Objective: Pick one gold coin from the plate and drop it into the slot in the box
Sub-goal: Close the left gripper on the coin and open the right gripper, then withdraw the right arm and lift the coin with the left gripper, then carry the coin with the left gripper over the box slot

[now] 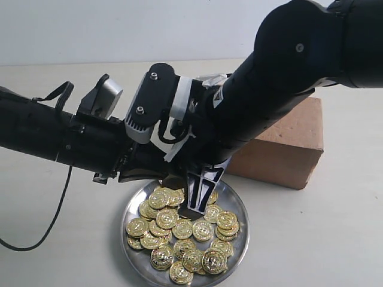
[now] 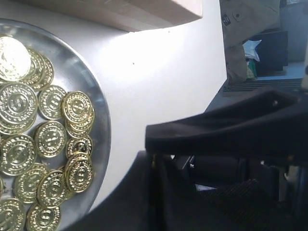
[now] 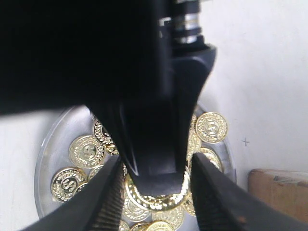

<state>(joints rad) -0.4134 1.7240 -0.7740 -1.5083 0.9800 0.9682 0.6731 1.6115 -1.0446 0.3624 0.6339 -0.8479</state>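
Gold stamped coins (image 1: 179,236) lie heaped on the round silver metal plate (image 1: 136,202), which sits just in front of the scuffed brown cardboard box (image 1: 281,152). I can't see the box slot from here (the arm covers the box top). The right gripper (image 3: 156,166) hangs low over the pile, its fingers (image 3: 108,202) partly open and most likely gripping a coin. The black left arm (image 1: 54,134) crowds in across it, and its fingers are shut. My worry is that the coins overlap, so closing on the pile could pinch two at once or skid one off the slick metal. The arms also look close enough to knock each other.
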